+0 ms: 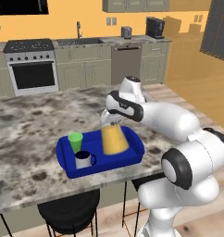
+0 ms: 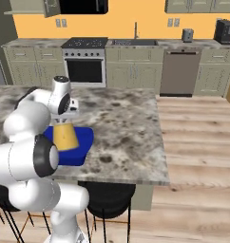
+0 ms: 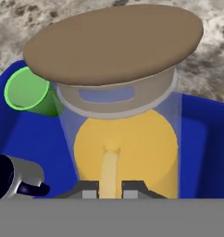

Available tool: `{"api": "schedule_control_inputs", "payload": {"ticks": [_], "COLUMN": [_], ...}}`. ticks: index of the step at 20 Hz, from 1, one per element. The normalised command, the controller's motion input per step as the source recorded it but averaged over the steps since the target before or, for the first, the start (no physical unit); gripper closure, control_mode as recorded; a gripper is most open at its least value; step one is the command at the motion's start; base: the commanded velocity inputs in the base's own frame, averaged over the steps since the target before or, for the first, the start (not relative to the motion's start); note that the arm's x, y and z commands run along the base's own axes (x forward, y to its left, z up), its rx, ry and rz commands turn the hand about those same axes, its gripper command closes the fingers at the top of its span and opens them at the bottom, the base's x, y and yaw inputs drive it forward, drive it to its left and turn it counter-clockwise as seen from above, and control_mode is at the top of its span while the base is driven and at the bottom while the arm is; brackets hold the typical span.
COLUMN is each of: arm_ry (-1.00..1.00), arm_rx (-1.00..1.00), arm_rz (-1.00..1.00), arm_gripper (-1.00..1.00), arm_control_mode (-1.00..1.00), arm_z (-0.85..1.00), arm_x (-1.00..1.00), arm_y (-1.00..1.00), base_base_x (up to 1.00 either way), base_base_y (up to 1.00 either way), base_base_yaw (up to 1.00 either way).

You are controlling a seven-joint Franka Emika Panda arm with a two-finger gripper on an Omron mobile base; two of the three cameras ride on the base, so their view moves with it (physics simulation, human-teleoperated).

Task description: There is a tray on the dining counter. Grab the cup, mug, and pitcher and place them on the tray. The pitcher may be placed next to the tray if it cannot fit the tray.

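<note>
Pitcher (image 1: 115, 139): one, upright inside the blue tray (image 1: 132, 159), right of centre, orange-yellow liquid filling the cone, brown round lid (image 3: 114, 44) on top. Gripper (image 3: 110, 189) at the near wall of the pitcher, up by the neck; in the hand view the two dark fingertips (image 3: 87, 190) stand close together against the clear wall with a narrow pale strip between them. Jaws nearly pressed together. Whether they pinch the glass or merely touch it: cannot tell, contact hidden by the lower edge of the hand view and by the wrist in both base views.

Hidden/cut off: in the left base view the pitcher's neck and lid are behind the white wrist. In the right base view the arm covers the left half of the tray and whatever stands there; only the pitcher's cone and the tray's right corner are exposed. In the hand view the mug (image 3: 19, 178) is cut by the left edge, handle side unclear.

Count: cup (image 1: 76, 141), one, green, upright, rear left of tray. Mug, one, grey, dark inside, front left of tray, just in front of the cup. Tray, one, on the dining counter (image 1: 26, 139) near its front edge. Black stools (image 1: 70, 210) below, two partly seen.
</note>
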Motion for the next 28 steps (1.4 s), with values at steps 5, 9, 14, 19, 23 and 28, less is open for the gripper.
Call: {"api": "schedule_control_inputs", "payload": {"ticks": [5,9,14,19,23,28], "arm_ry": [0.0,0.0,0.0,0.0,0.0,0.0], "arm_rx": [0.0,0.0,0.0,0.0,0.0,0.0], "arm_rz": [0.0,0.0,0.0,0.0,0.0,-0.01], "arm_gripper": [-1.0,-1.0,-1.0,-1.0,-1.0,-1.0], "arm_control_mode": [-1.0,-1.0,-1.0,-1.0,-1.0,-1.0], "arm_z": [-0.05,0.0,0.0,0.0,0.0,0.0], "arm_x": [-0.13,-0.17,-0.22,-0.23,-0.16,-0.07], "arm_y": [0.0,-0.01,-0.06,-0.15,-0.19,-0.18], "base_base_x": [0.0,0.0,0.0,0.0,0.0,0.0], "base_base_y": [0.0,0.0,0.0,0.0,0.0,0.0], "base_base_yaw": [0.0,0.0,0.0,0.0,0.0,0.0]}}
